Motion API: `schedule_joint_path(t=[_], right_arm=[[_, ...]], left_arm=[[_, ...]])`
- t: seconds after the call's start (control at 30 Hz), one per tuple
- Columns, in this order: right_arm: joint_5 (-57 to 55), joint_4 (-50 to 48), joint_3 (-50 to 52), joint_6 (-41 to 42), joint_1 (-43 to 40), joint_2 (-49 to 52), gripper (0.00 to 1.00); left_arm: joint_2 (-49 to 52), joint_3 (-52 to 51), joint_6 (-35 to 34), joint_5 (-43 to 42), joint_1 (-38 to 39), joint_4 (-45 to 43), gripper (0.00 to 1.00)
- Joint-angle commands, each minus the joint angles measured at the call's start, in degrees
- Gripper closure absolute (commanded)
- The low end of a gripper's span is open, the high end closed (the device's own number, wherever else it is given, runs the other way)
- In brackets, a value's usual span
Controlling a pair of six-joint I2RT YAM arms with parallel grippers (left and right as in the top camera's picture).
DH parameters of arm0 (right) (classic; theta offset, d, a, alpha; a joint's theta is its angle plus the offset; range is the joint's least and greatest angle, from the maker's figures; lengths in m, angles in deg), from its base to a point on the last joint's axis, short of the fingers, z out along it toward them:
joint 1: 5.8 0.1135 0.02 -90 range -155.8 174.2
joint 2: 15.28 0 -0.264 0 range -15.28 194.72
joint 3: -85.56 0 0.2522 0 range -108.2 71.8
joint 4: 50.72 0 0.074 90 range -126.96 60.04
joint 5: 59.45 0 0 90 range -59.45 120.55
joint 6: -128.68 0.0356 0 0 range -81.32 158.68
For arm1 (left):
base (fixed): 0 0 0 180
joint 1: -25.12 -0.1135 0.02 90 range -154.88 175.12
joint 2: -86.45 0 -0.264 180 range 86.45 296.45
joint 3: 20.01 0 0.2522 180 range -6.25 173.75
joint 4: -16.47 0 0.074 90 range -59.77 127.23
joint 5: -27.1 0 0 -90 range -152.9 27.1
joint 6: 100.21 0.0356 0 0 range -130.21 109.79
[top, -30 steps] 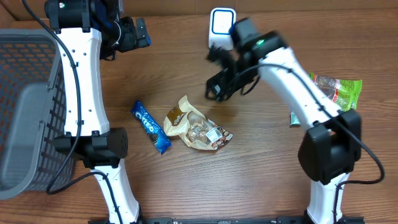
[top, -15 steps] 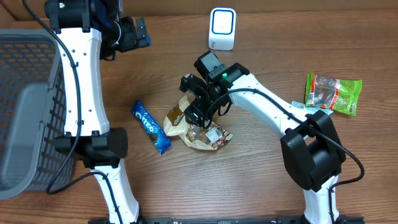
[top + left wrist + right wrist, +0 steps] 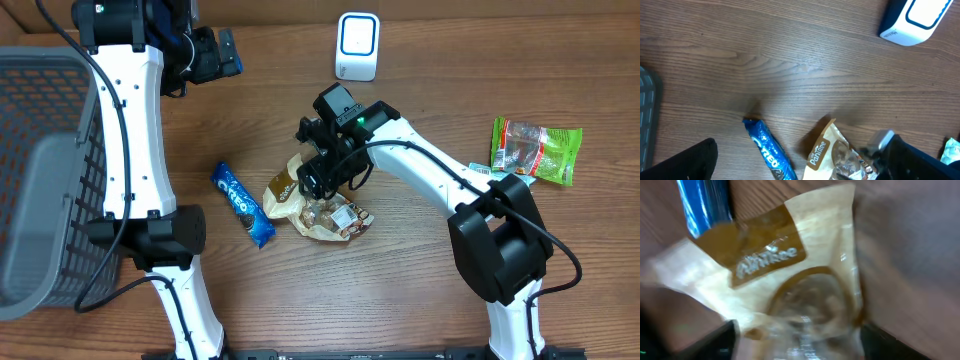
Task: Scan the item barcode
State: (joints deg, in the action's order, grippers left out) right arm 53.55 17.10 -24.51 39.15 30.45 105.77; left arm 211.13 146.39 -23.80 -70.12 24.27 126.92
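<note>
A tan snack bag [image 3: 287,190] with a clear window lies mid-table; it also shows in the left wrist view [image 3: 821,150]. My right gripper [image 3: 322,178] is down over its upper half. In the blurred right wrist view the gripper [image 3: 800,347] stands open, one dark finger [image 3: 715,340] on each side of the bag [image 3: 805,275]; I cannot tell whether they touch it. The white barcode scanner [image 3: 357,45] stands at the back edge. My left gripper [image 3: 222,52] hangs open and empty at the back left, high above the table.
A blue Oreo pack [image 3: 242,205] lies just left of the bag. At the right are a green snack packet [image 3: 538,150] and a small teal packet [image 3: 482,172]. A grey mesh basket [image 3: 50,170] fills the left edge.
My right arm swung from beside the scanner down and left onto the tan bag, and its jaws have narrowed a little. The left arm has not moved.
</note>
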Motion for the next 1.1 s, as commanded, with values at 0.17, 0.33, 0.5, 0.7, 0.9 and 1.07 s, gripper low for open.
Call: schedule_joint_path(t=[0.17, 0.33, 0.5, 0.7, 0.9, 1.07], right_arm=[[16.48, 1.44, -1.51, 19.26, 4.5, 0.61, 0.54], [9.9, 8.55, -1.2, 19.34, 7.56, 0.61, 0.7], [-4.76, 12.63, 1.88, 21.35, 9.03, 0.61, 0.72], [-18.1, 15.21, 2.12, 21.88, 5.29, 0.57, 0.72], [-36.89, 15.34, 2.23, 19.1, -0.98, 0.59, 0.71], [-38.8, 7.98, 1.73, 11.19, -7.5, 0.57, 0.7]], left_arm=[[0.04, 1.11, -0.79, 0.17, 0.22, 0.11, 0.0], [0.04, 1.11, -0.79, 0.17, 0.22, 0.11, 0.0], [0.04, 1.11, -0.79, 0.17, 0.22, 0.11, 0.0], [0.04, 1.11, -0.79, 0.17, 0.22, 0.11, 0.0], [0.04, 1.11, -0.79, 0.17, 0.22, 0.11, 0.0], [0.04, 1.11, -0.79, 0.17, 0.22, 0.11, 0.0]])
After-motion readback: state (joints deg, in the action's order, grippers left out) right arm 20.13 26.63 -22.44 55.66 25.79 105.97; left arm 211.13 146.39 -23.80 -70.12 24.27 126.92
